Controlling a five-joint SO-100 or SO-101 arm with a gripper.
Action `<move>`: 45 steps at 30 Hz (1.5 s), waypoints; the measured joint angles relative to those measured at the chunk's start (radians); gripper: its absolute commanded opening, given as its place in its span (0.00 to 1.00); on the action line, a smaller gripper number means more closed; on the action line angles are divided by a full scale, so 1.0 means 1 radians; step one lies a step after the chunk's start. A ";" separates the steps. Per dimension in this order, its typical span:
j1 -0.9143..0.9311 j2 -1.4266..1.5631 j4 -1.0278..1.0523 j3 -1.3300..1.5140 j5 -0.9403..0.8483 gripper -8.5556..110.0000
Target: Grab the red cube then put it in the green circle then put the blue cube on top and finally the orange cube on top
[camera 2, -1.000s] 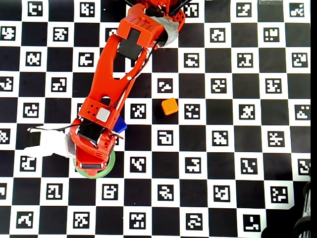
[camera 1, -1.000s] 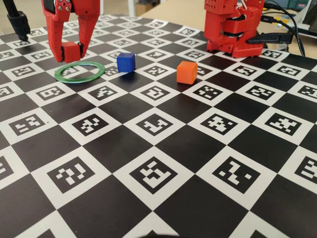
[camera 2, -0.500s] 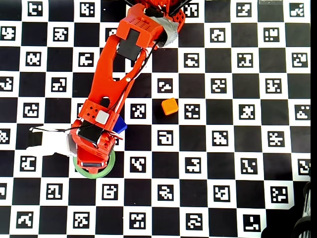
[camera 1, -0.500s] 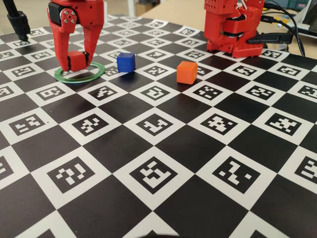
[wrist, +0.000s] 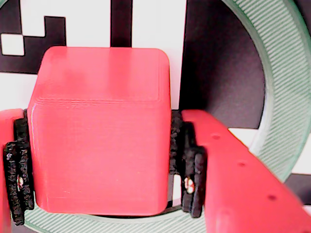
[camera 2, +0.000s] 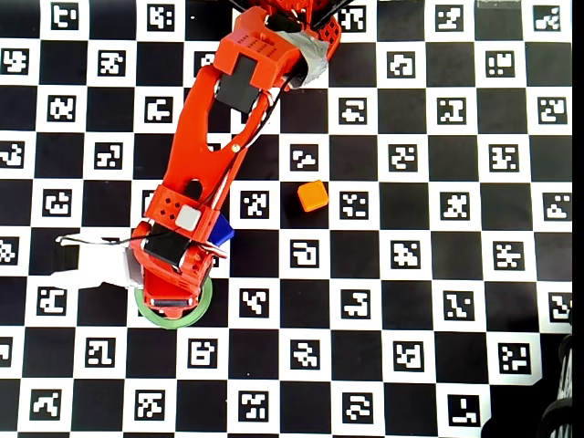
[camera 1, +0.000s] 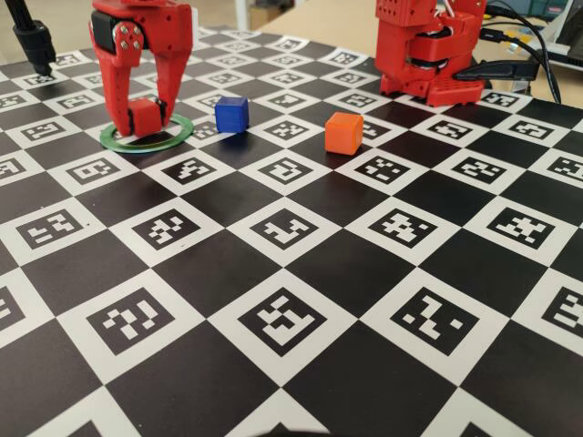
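Note:
The red cube (camera 1: 144, 116) is clamped between the fingers of my red gripper (camera 1: 141, 126), which is shut on it. It hangs low inside the green circle (camera 1: 173, 137); I cannot tell whether it touches the board. In the wrist view the red cube (wrist: 99, 131) fills the gap between the black pads (wrist: 187, 170), and the green circle (wrist: 279, 97) curves round it. The blue cube (camera 1: 231, 113) stands just right of the ring, and the orange cube (camera 1: 343, 133) further right. From overhead the gripper (camera 2: 170, 301) hides the red cube, and the arm half covers the blue cube (camera 2: 223, 234).
The board (camera 1: 291, 273) is a black-and-white checkerboard with printed markers. The arm's red base (camera 1: 428, 50) stands at the back right with cables (camera 1: 533, 55) beside it. A black stand (camera 1: 35, 41) rises at the back left.
The gripper has come down with the red cube, from above the ring's far edge to low inside the ring. Blue and orange cubes have not moved.

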 measured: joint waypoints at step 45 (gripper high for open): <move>0.012 0.011 -0.011 0.031 0.028 0.45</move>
